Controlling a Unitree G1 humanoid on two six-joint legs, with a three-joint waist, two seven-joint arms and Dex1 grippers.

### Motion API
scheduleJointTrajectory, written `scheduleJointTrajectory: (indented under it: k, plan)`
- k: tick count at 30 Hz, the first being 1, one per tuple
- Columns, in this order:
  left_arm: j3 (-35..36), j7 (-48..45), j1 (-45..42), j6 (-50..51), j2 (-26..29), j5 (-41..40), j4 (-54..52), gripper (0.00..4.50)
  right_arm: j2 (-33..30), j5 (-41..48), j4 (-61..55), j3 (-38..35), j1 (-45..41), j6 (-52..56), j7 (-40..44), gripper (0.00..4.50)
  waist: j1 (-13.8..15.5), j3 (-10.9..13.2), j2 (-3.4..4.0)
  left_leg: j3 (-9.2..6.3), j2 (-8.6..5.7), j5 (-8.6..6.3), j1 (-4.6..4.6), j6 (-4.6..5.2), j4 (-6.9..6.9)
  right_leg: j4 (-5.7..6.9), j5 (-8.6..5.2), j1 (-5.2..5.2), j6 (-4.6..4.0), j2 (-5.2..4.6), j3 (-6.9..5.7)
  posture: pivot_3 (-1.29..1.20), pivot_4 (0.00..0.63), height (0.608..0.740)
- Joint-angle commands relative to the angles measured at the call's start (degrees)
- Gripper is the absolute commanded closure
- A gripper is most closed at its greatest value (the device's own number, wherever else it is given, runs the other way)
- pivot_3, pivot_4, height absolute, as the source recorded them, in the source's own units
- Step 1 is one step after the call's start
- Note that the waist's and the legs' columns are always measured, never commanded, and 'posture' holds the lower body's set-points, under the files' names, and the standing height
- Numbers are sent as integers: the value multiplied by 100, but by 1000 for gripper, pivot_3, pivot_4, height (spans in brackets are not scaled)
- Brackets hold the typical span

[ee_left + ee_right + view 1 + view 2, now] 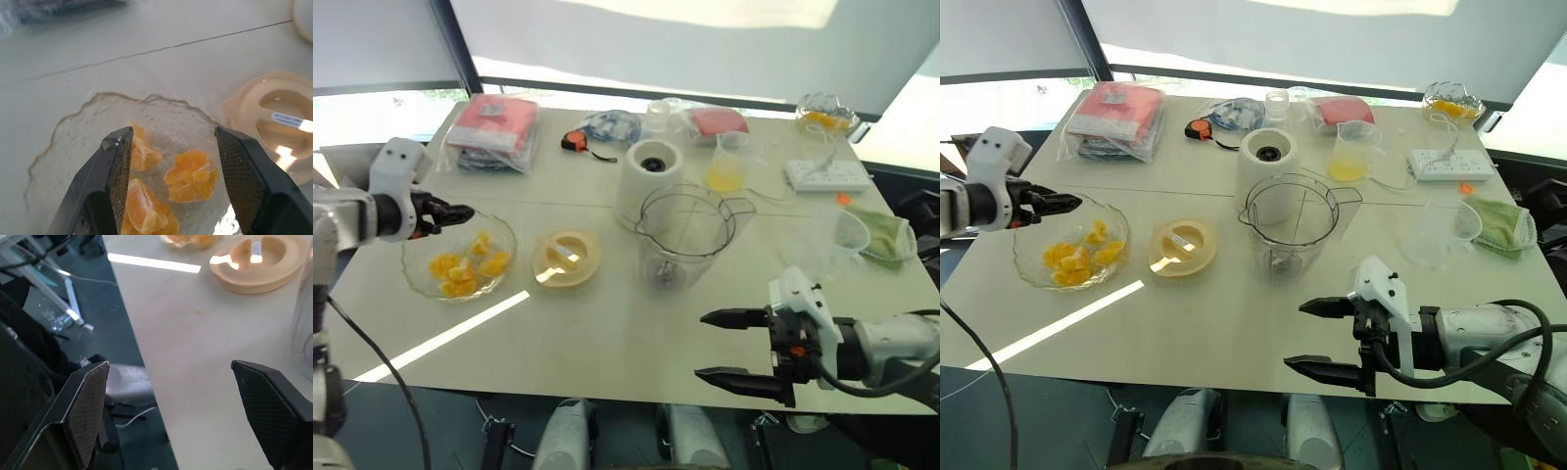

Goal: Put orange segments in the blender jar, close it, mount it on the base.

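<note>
While the left gripper (465, 211) hangs over the scalloped glass bowl (512, 250) of orange segments (460, 269), well left of the clear plastic blender jar (685, 240), the jar stands lidless, likely awaiting fruit; its cream round lid (567, 258) lies between. Left wrist view: fingers (117, 171) part open astride segments, gripping none, hiding the bowl's near part. Right wrist view: the right gripper (168, 364), wide open and empty, hovers in front of the jar, which is cut off.
</note>
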Motion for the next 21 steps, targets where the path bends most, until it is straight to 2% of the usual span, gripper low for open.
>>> scheduleJointTrajectory:
  k: [1,8,13,21]
  plan:
    - [360,808,-170,421,-406,408,36,1756,298,440,-50,-230,20,-85,-766,305,-6,12,-24,-1,1,0,0,0,2,5,1,0,1,0,0,0,150,740]
    - [844,1509,-344,853,-1056,691,11,1756,665,812,-47,-409,-91,-441,-1549,305,-10,14,-45,-3,6,3,6,-5,9,24,2,-3,0,-6,1,0,150,740]
    - [979,1706,-493,979,-1378,811,47,1756,598,869,-128,-359,-88,-611,-1634,305,11,12,-48,-5,3,4,7,-8,13,39,2,-3,0,-11,0,0,150,740]
    - [1116,2192,-662,357,-1811,1238,863,1756,443,851,-129,-137,-297,-620,-1663,305,-10,11,-47,-4,2,5,14,-8,15,53,2,-4,-2,-13,0,0,150,740]
